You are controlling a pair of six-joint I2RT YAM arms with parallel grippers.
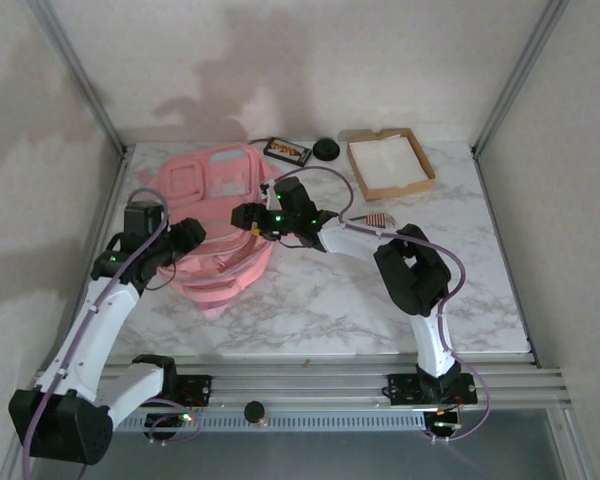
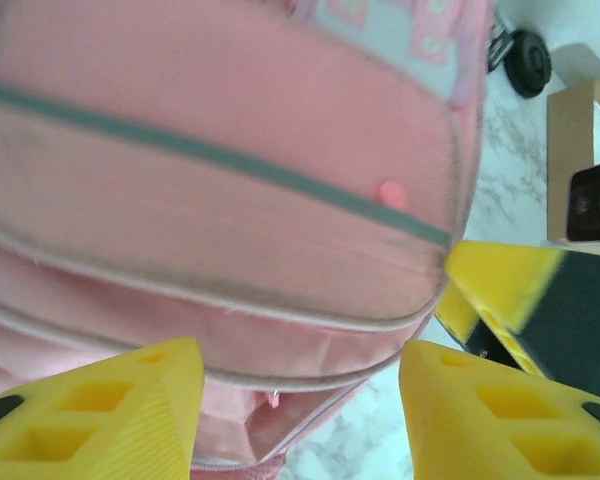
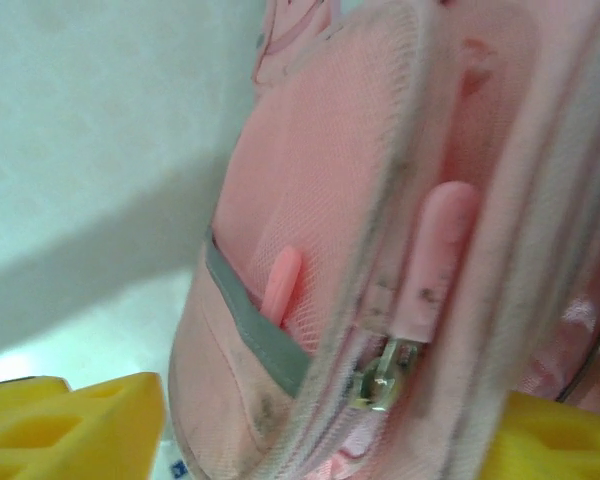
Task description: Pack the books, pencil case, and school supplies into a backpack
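The left gripper is hovering spread wide at the backpack. The right gripper is straddling its zipper pull; its fingers are standing apart.

The left arm rises from its base at the near left corner, bends at a raised elbow and turns rightward. The left pincer is tilted downward, its yellow fingers spread wide. The right arm climbs from its base, folds sharply at the elbow and stretches leftward. The right pincer also has its jaws parted, with a wide gap between them.
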